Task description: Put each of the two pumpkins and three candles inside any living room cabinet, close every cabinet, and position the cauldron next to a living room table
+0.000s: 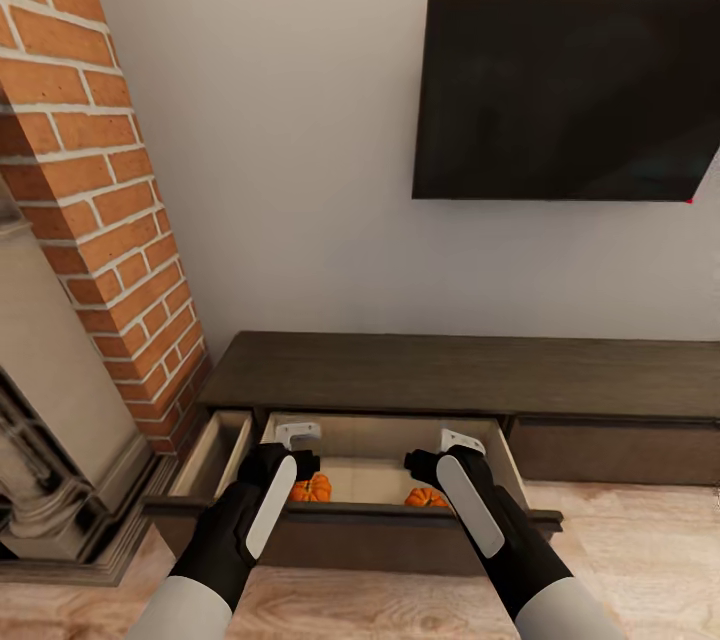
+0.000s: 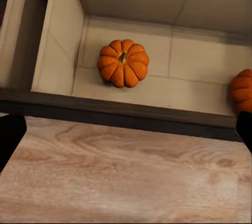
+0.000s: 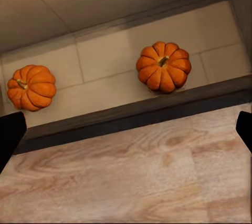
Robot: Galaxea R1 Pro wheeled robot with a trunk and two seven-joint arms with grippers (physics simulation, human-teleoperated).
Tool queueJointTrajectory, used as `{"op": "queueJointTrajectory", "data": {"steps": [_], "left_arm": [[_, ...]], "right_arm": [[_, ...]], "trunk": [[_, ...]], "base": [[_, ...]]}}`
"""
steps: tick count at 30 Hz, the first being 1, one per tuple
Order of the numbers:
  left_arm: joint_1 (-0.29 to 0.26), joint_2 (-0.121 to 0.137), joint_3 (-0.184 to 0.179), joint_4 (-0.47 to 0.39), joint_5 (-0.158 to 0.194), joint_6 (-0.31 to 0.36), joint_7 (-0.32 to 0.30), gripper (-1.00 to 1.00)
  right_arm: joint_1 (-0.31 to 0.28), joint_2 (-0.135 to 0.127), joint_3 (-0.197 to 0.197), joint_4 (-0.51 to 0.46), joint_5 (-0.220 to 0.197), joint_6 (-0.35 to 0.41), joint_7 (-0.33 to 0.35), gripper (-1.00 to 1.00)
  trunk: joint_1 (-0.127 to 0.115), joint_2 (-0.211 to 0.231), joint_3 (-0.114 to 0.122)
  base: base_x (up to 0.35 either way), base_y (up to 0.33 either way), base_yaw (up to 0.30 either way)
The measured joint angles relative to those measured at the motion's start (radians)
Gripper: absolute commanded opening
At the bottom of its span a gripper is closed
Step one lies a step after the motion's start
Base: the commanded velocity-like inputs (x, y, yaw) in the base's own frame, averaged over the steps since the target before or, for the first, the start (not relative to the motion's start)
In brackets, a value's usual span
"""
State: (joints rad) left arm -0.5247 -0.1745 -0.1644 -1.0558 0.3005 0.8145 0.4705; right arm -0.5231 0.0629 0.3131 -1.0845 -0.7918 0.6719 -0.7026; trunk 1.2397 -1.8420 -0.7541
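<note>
Head view: the cabinet point(image 1: 470, 375) stands under the TV point(image 1: 565, 95), with its left drawer point(image 1: 350, 510) pulled out toward the robot. Two pumpkins lie inside it near the front panel, one pumpkin point(image 1: 312, 489) by the left gripper point(image 1: 297, 450) and the other point(image 1: 427, 498) by the right gripper point(image 1: 440, 455). Both grippers hang in front of the drawer, and the front panel lies between them and the pumpkins, its long axis running left to right.

Left wrist view: the left pumpkin point(image 2: 123, 62) sits on the beige drawer floor, apart from the fingertips point(image 2: 10, 137), which are spread wide and hold nothing.

Right wrist view: both pumpkins lie behind the dark front edge; the fingertips point(image 3: 10, 132) are also spread and empty.

I judge the next move is pushing the drawer in; both arms are equally near
</note>
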Motion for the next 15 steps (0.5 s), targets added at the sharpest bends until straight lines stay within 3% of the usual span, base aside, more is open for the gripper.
{"op": "queueJointTrajectory", "data": {"steps": [15], "left_arm": [[0.0,0.0,-0.001,-0.021,0.0,0.002,0.0,1.0]], "right_arm": [[0.0,0.001,0.001,0.0,0.0,0.0,0.0,1.0]], "trunk": [[0.0,0.0,0.0]], "base": [[-0.329,0.0,0.0]]}}
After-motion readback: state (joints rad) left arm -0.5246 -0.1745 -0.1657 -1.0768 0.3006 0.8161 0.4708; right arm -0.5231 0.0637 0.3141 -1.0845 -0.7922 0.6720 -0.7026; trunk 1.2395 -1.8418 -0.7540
